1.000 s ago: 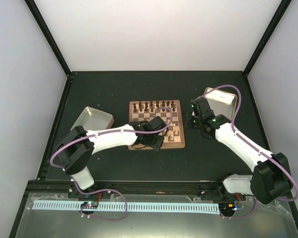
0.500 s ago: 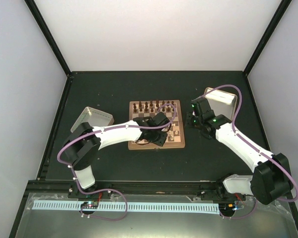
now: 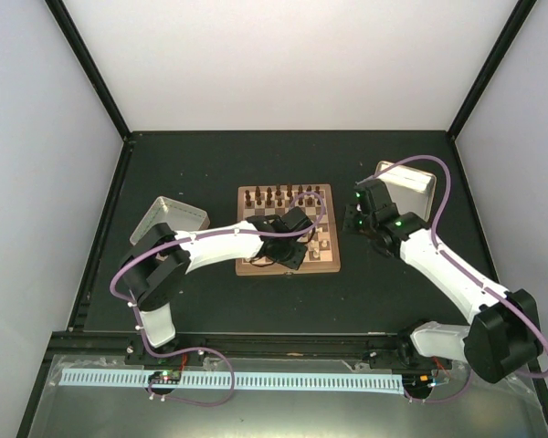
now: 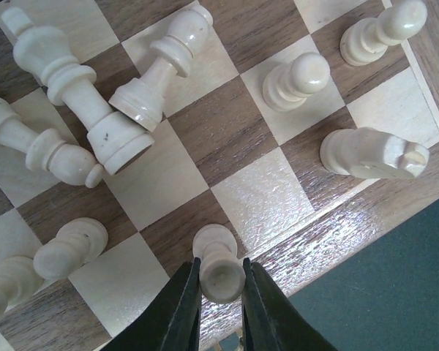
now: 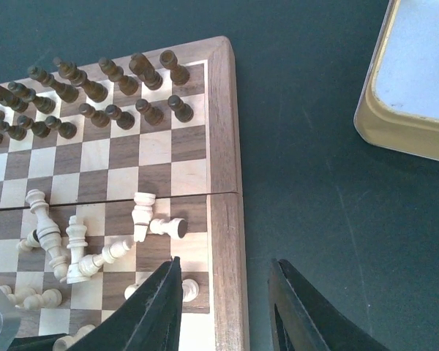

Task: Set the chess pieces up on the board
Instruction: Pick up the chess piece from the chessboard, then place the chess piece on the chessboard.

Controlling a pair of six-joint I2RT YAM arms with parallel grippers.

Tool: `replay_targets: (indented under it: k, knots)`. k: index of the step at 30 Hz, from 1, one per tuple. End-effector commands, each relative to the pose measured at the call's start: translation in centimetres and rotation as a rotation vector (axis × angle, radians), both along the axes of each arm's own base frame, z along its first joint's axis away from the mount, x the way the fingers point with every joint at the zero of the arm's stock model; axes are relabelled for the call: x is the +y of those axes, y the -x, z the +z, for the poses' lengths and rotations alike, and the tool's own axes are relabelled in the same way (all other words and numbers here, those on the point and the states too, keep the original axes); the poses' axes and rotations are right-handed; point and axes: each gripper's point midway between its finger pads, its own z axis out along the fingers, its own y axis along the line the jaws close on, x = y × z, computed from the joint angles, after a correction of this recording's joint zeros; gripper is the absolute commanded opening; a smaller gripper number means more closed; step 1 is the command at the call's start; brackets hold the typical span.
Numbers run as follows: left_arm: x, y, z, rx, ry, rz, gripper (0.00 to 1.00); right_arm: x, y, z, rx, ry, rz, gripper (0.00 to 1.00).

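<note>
Wooden board [image 5: 224,131]: we are finding it mid-table, dark pieces [image 5: 102,95] ranked on its far rows.
Right gripper [image 5: 227,267]: we are hovering it open and empty by the right rim.
Left gripper [image 4: 219,274]: we are pinching a rook [image 4: 215,254] on the near row.
Pale pieces [image 4: 77,95]: we are seeing most toppled and unplaced.

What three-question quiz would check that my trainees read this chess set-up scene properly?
1. True or false: every pale piece on the board stands upright.
2. The right pincer is: A open and empty; B shut on a dark piece; C shut on a tray.
3. What is the left pincer closed on?
Key: 1 false, several lie tipped over; 2 A; 3 a pale rook beside the board's rim.
</note>
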Motion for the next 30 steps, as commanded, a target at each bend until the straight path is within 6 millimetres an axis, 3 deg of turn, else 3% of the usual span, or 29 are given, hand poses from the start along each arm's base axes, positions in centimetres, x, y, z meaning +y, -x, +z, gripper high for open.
replay_targets:
  k: [1, 9, 21, 26, 30]
  knots:
    - [-0.8, -1.1, 1.6, -0.041, 0.02, -0.008, 0.17, -1.3, -0.1, 1.2, -0.052, 0.005, -0.052, 0.35]
    - [-1.4, -0.5, 3.9, -0.055, 0.072, -0.057, 0.17, -3.0, 0.2, 3.6, -0.142, 0.002, -0.13, 0.35]
    - [-5.3, 2.0, 8.9, -0.064, 0.195, -0.207, 0.17, -6.9, 1.6, 7.6, -0.303, -0.018, -0.313, 0.35]
    - [-7.6, 2.1, 9.8, -0.062, 0.22, -0.258, 0.17, -7.8, 2.0, 8.3, -0.332, -0.02, -0.355, 0.35]
    - [-8.7, 1.7, 9.2, -0.061, 0.184, -0.27, 0.17, -8.3, 2.2, 8.5, -0.34, -0.011, -0.372, 0.35]
